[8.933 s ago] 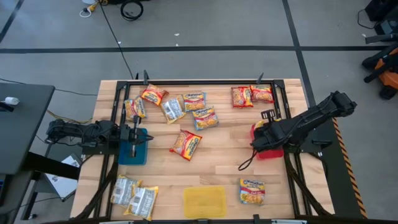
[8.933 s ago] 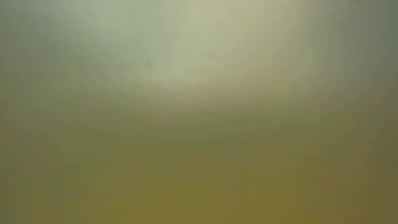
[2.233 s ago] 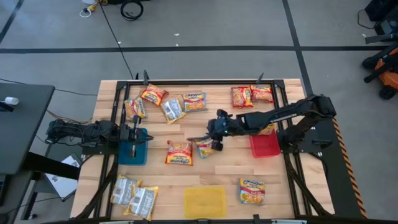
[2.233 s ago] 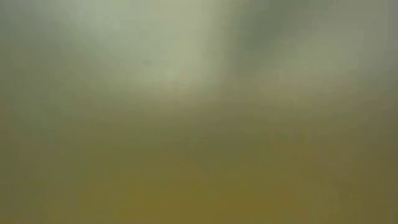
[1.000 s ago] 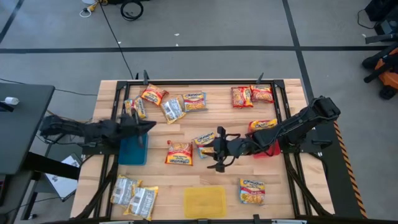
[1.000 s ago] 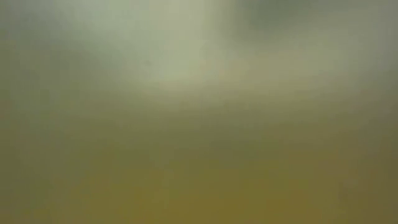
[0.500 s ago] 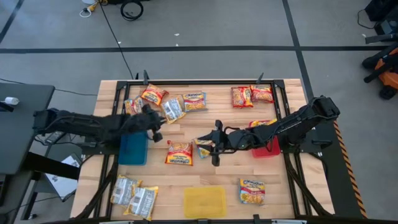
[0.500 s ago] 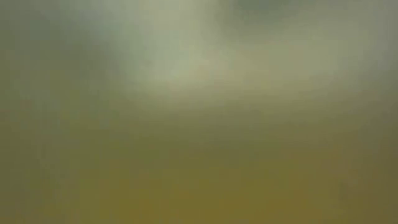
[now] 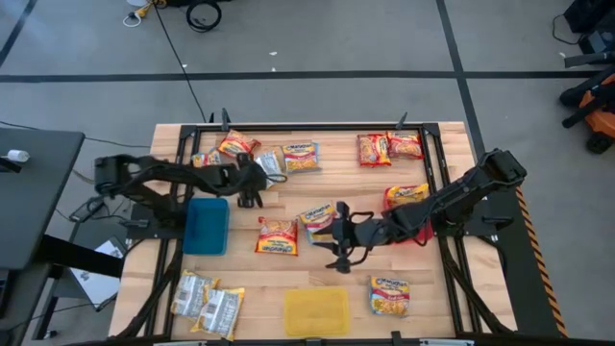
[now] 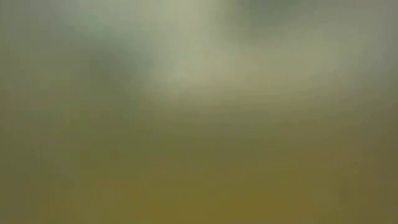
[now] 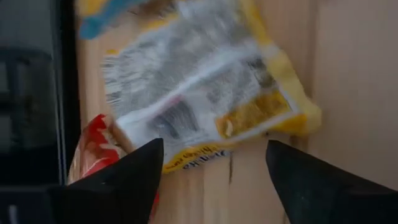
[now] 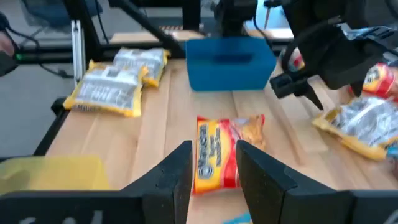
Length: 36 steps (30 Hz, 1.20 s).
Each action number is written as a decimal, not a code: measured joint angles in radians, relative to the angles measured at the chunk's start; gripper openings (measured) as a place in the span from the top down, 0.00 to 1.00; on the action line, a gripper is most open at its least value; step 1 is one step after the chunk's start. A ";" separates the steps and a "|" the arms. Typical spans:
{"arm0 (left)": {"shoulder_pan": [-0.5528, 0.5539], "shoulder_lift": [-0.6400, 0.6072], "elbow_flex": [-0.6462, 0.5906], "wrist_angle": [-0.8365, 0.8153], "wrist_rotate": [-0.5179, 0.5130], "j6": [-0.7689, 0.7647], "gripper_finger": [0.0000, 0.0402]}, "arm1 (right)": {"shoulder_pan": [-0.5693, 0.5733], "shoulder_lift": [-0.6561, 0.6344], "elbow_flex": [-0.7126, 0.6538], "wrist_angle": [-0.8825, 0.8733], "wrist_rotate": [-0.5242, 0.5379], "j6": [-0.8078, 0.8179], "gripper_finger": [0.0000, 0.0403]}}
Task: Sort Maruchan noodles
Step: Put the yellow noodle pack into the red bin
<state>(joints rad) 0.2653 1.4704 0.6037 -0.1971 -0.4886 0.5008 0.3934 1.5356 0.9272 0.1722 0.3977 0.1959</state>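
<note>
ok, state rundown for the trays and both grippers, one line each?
blue tray: empty, beside the left arm.
red tray: mostly hidden under the right arm, contents cannot tell.
yellow tray: empty, at the table's near edge.
left gripper: open, over a silvery packet, holding nothing.
right gripper: partly open, empty, facing a red-orange packet mid-table.

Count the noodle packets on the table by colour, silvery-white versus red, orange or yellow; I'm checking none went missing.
Silvery-white packets: 3
Red, orange or yellow packets: 9
Total: 12
</note>
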 joint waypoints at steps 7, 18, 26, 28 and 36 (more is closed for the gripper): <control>-0.018 0.126 0.005 0.147 -0.046 0.145 0.28 | 0.013 0.000 0.000 -0.016 0.001 0.012 0.68; -0.074 0.170 0.003 0.312 -0.019 0.156 0.73 | 0.013 0.000 0.000 -0.009 0.002 0.015 0.68; -0.110 0.174 -0.002 0.311 -0.035 0.028 0.98 | 0.004 0.000 0.000 -0.009 0.002 0.000 0.68; -0.140 0.152 -0.002 0.294 -0.045 0.006 0.99 | -0.002 0.000 0.000 -0.012 0.004 -0.034 0.68; -0.254 -0.100 0.090 0.022 -0.065 -0.140 0.99 | -0.031 0.000 0.000 -0.031 0.107 -0.245 0.67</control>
<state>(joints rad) 0.0111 1.3706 0.6941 -0.1751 -0.5533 0.3611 0.3628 1.5360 0.9272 0.1417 0.5045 -0.0492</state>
